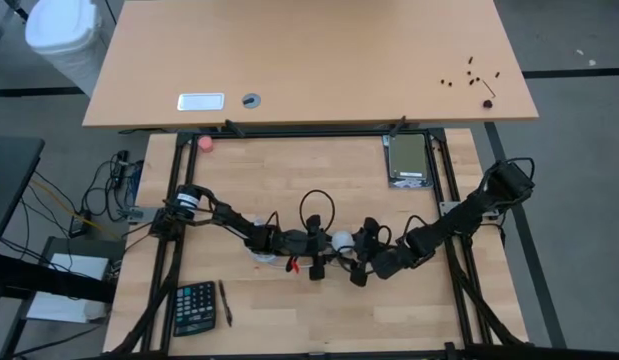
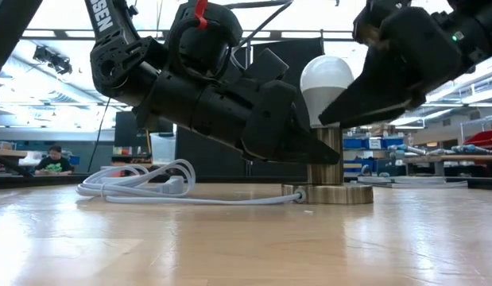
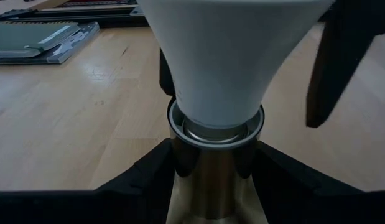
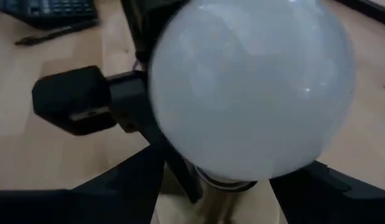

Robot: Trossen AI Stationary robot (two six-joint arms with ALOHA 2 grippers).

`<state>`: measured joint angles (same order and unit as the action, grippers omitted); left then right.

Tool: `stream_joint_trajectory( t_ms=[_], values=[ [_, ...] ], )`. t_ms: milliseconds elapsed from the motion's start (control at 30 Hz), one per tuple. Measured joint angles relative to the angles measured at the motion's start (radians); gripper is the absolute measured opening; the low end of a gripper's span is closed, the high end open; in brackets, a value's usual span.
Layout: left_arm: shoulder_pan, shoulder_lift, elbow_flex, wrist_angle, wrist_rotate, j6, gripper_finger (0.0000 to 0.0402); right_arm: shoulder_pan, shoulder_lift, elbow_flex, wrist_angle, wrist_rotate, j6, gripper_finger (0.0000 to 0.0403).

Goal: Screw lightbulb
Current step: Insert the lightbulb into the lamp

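The white lightbulb (image 2: 327, 78) stands upright with its screw base in a brass-coloured socket column (image 2: 326, 159), which rises from a round base (image 2: 331, 194) on the wooden table. My left gripper (image 3: 214, 180) reaches in from the table's left and is shut on the column. My right gripper (image 4: 232, 186) comes slanting down from the table's right. It is open, with its fingers (image 3: 336, 68) on either side of the bulb's tapering neck. In the high view the bulb (image 1: 342, 240) shows between the two grippers. My left gripper pinches the socket's metal column (image 3: 214, 163) between its two fingers, just under the rim where the bulb enters. The fingers come nearly level from the table's left. The socket stands upright on its round base on the table. My right gripper: I cannot tell whether its fingers touch the bulb.
A white cord (image 2: 142, 187) lies coiled on the table to the socket's left. A calculator (image 1: 194, 306) and a pen (image 1: 226, 302) lie near the front left, a grey-green notebook on a book at the far right, and a pink ball (image 1: 206, 143) at the far left. A person sits in the room beyond.
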<state>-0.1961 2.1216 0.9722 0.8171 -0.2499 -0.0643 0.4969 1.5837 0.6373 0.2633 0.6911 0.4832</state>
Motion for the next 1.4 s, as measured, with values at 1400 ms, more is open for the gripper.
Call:
stream_joint_trajectory(
  t_ms=[1400],
  values=[
    [-0.001,0.000,0.000,-0.001,0.406,0.065,0.0198,-0.201,-0.006,-0.260,0.420,-0.718,-0.521,0.0272]
  ],
)
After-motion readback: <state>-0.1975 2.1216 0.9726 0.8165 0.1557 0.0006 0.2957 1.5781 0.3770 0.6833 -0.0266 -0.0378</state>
